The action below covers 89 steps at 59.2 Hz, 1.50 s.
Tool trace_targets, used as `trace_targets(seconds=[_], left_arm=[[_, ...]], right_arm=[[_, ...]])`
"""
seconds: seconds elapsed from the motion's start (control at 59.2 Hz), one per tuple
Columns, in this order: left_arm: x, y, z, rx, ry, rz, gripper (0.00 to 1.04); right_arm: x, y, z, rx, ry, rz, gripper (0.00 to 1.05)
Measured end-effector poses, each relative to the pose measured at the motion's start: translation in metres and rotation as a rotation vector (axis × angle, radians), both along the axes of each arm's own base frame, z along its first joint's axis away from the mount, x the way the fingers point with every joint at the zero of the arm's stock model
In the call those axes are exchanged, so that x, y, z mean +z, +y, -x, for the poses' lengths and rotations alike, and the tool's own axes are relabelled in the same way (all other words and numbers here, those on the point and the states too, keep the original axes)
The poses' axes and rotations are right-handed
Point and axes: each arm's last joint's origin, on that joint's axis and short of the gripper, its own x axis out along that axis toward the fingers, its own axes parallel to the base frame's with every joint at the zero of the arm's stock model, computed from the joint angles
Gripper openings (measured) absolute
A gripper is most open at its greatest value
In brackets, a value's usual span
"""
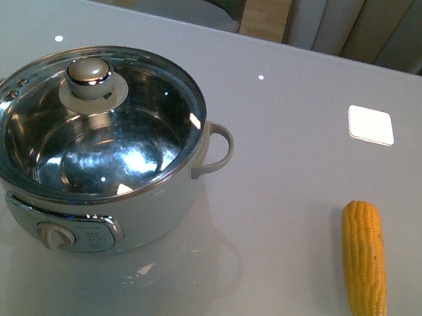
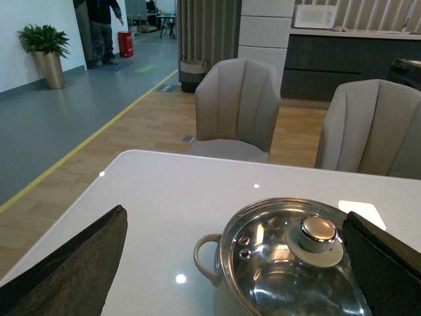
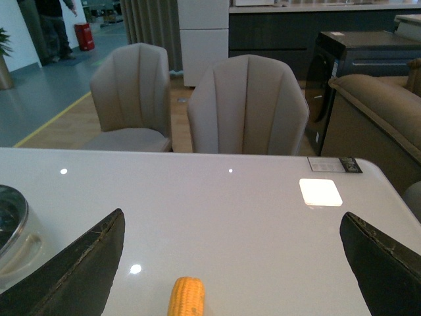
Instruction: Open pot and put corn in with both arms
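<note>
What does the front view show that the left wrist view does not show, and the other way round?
Only the front view shows the corn and the dial on the pot. Only the left wrist view shows the open left gripper and a potted plant. Both show the pot with its glass lid on, the lid knob and the white table.

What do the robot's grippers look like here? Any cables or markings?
Only the fingers show. The left gripper and right gripper each have two flat, dull black, wedge-shaped fingers with scuffed, greyish edges. No cables or markings are visible; the front view shows neither arm.
</note>
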Motion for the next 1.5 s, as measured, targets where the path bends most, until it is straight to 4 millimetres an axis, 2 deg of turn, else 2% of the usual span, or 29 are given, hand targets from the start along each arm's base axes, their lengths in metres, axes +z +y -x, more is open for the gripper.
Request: trace_targets(seconds=[0.676, 0.811, 0.963, 1.115, 1.318, 1.42, 1.47, 1.504], left_arm=[[0.0, 0.0, 0.0, 0.002, 0.003, 0.002, 0.98], [0.001, -0.003, -0.006, 0.046, 0.36, 0.045, 0.98], [0.013, -0.013, -0.03, 0.001, 0.385, 0.037, 0.98], [0.017, -0.026, -0.067, -0.047, 0.358, 0.025, 0.98], [-0.001, -0.046, -0.127, -0.073, 0.34, 0.002, 0.98], [-0.015, -0.055, -0.156, -0.084, 0.353, -0.008, 0.98], [-0.03, -0.062, -0.174, -0.09, 0.386, -0.017, 0.98], [-0.035, -0.064, -0.179, -0.092, 0.397, -0.02, 0.98]], right_arm=[[0.0, 0.0, 0.0, 0.0, 0.0, 0.0, 0.96], [0.0, 0.0, 0.0, 0.0, -0.001, 0.0, 0.96], [0.0, 0.0, 0.0, 0.0, 0.0, 0.0, 0.96], [0.0, 0.0, 0.0, 0.0, 0.0, 0.0, 0.96], [0.0, 0.0, 0.0, 0.0, 0.0, 0.0, 0.96], [0.0, 0.0, 0.0, 0.0, 0.0, 0.0, 0.96], [0.0, 0.0, 0.0, 0.0, -0.001, 0.0, 0.96], [0.0, 0.0, 0.0, 0.0, 0.0, 0.0, 0.96]])
